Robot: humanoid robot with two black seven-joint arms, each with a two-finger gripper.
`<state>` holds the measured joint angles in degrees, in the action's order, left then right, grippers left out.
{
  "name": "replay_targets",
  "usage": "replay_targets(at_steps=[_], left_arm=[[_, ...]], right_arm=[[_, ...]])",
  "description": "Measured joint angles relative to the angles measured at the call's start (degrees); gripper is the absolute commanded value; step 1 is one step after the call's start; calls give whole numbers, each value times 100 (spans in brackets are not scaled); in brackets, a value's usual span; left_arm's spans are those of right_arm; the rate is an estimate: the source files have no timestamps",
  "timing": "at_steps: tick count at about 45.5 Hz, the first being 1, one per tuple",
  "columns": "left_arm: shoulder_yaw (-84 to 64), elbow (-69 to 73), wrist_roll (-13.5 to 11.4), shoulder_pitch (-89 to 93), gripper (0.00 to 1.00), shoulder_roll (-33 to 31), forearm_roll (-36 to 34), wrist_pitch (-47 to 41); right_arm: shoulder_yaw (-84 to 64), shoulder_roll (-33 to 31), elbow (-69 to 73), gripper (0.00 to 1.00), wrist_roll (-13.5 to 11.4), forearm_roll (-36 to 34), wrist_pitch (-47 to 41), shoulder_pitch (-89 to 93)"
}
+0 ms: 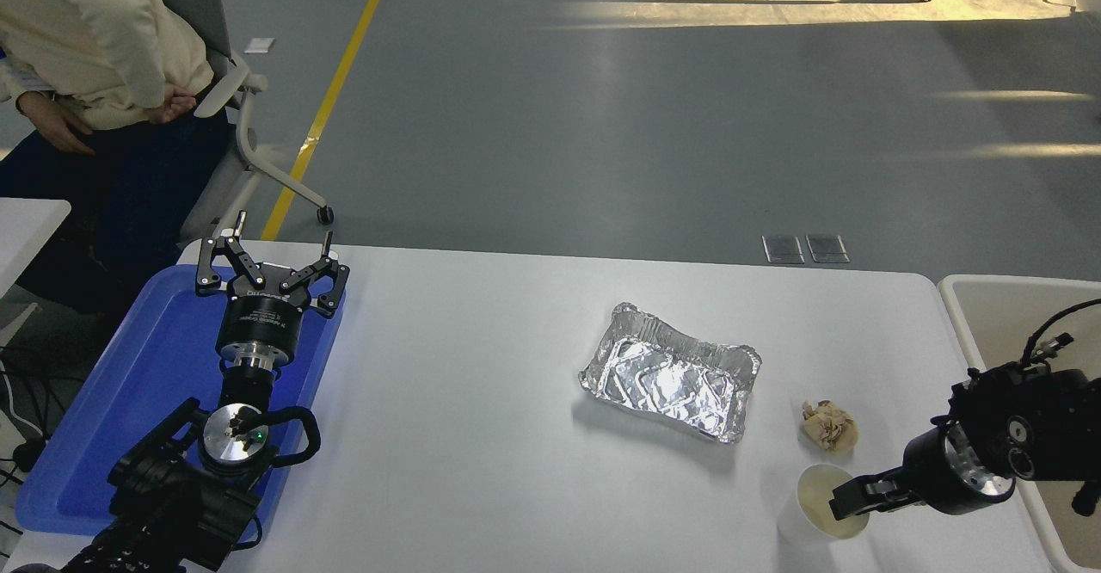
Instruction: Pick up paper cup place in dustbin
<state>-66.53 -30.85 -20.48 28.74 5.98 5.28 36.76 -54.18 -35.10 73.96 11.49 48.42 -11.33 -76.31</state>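
Observation:
The paper cup (808, 517) stands upright near the table's front right, its cream inside showing. My right gripper (847, 502) comes in from the right and sits at the cup's right rim, reaching partly over its mouth; whether it grips the rim I cannot tell. The dustbin (962, 308), a cream bin with a thick pale rim, stands off the table's right end, behind my right arm. My left gripper (267, 255) is parked open over the blue tray at the left.
A crinkled silver foil tray (671, 379) lies mid-table. A crumpled tan paper ball (830, 425) lies just behind the cup. The flat blue tray (103, 409) is at the left edge. A person (95, 48) sits on a chair at the far left.

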Motion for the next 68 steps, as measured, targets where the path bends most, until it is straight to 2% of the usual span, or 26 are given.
replay_targets(at_steps=[30, 48, 68], left_arm=[[0, 0, 0, 1, 100, 0, -1, 7], [0, 0, 4, 2, 100, 2, -5, 8], [0, 0, 13, 9, 100, 5, -4, 7]], right_arm=[[-79, -147, 333, 0, 41, -39, 9, -511], [-830, -200, 1390, 0, 91, -537, -388, -2668], [-1708, 178, 2169, 0, 98, -1297, -1147, -5020]])
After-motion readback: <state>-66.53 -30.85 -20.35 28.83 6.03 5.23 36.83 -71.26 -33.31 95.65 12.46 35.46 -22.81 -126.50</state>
